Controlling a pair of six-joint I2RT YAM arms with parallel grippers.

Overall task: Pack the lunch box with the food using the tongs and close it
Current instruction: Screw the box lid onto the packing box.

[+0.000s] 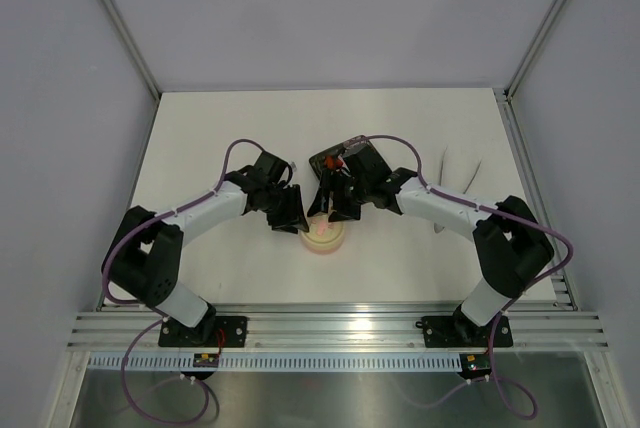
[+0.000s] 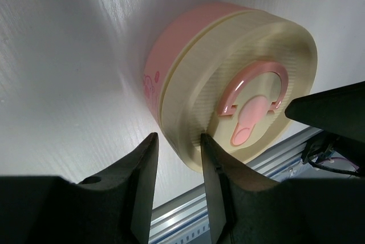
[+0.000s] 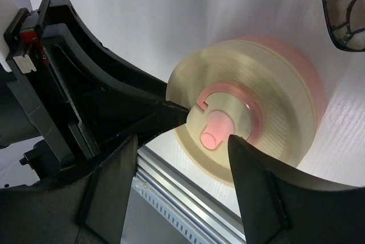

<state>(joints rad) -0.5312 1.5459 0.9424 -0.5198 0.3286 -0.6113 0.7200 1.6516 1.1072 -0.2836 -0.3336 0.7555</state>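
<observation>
The lunch box (image 1: pixel 324 236) sits on the table between the two arms, its cream lid (image 2: pixel 251 101) with the pink centre mark on top of the pink tub. My left gripper (image 2: pixel 177 138) is open at the box's side. One finger touches the lid's rim and part of the lid's edge shows in the gap, above table and rail. My right gripper (image 3: pixel 182 138) is open above the lid (image 3: pixel 245 118), one fingertip resting near the pink mark. The tongs (image 1: pixel 462 170) lie on the table to the right, apart from both grippers. The food is hidden.
A black tray (image 1: pixel 350 160) lies just behind the box, partly under the right arm, and its patterned corner (image 3: pixel 342 10) shows in the right wrist view. The metal rail (image 1: pixel 330 323) runs along the near table edge. Walls enclose the table on three sides.
</observation>
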